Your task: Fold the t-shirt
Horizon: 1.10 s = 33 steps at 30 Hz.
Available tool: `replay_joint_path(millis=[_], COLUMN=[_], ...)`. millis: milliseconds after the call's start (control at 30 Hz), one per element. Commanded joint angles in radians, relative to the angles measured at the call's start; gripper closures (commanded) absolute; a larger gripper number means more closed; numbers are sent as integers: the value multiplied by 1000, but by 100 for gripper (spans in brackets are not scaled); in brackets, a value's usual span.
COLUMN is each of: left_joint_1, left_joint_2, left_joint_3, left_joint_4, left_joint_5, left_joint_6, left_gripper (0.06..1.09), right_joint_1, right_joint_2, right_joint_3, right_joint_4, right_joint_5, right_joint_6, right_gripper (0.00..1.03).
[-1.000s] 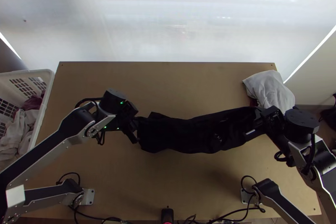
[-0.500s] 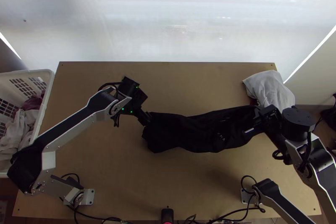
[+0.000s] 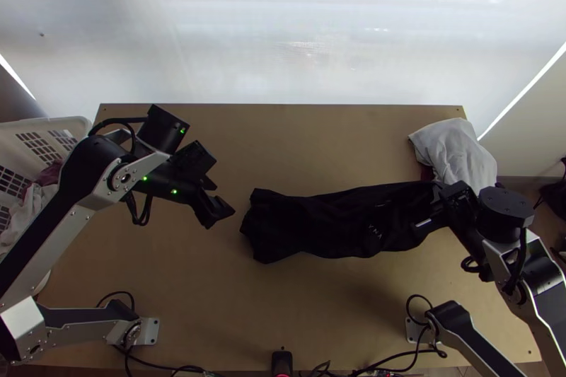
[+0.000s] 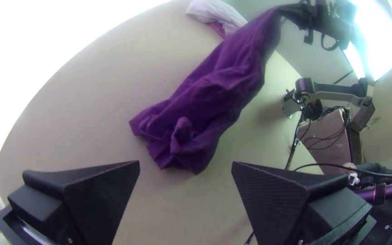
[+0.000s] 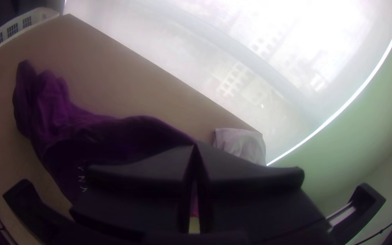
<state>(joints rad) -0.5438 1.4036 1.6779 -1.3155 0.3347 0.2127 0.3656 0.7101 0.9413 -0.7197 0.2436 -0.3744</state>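
Well, t-shirt (image 3: 329, 225) (bunched) in right tool (image 3: 434, 211)

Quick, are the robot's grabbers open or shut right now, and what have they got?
Left gripper: open, holding nothing.
Right gripper: closed, holding one end of the shirt.

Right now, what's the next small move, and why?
Probably bring the wide black left gripper over to the bunched end of the dark fabric t-shirt and close on it: its fingers stand open, off the cloth, while the matching right gripper is shut on the opposite end.
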Motion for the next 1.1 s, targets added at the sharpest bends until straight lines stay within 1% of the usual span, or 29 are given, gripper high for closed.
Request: replay_joint_path(millis=[0, 133, 267, 333, 367, 433, 467, 533, 567, 600, 767, 867, 900, 1067], left_joint_1=[-107, -165, -200, -200, -199, -200, -200, -200, -199, -199, -194, -194, -186, -113], left_joint_2=[-89, -69, 0, 32, 48, 98, 126, 179, 201, 216, 271, 275, 271, 259], left_joint_3=[-122, -210, -215, -224, -231, -233, -228, -222, -221, -221, -254, -267, -265, -271], left_joint_4=[-79, -31, -11, 36, 78, 147, 168, 220, 243, 252, 254, 262, 262, 256], left_joint_5=[38, 95, 93, 92, 84, 21, 7, -8, -36, -51, -65, -161, -178, -181], left_joint_6=[-26, -68, -61, -58, -64, -91, -107, -162, -194, -207, -234, -245, -246, -259], left_gripper=[10, 10, 11, 11, 11, 11, 13, 23, 28, 30, 30, 30, 30, 30], right_joint_1=[3, 4, 3, 4, 4, 4, 4, 4, 3, 3, 3, 3, 3, 3], right_joint_2=[-4, -4, -4, -1, -1, 0, 0, 0, 0, 0, -6, -6, -6, -8], right_joint_3=[-2, 4, 2, 4, 4, 5, 5, 10, 13, 14, 14, 22, 24, 21], right_joint_4=[0, 0, 0, 0, 0, 0, 0, 2, 0, 0, -6, -6, -6, -12], right_joint_5=[-1, -1, -1, -1, 0, 0, 3, 11, 14, 19, 25, 25, 26, 26], right_joint_6=[9, 15, 19, 19, 22, 25, 25, 25, 23, 22, 20, 20, 20, 17], right_gripper=[100, 100, 100, 100, 100, 100, 100, 100, 100, 100, 100, 100, 100, 100])
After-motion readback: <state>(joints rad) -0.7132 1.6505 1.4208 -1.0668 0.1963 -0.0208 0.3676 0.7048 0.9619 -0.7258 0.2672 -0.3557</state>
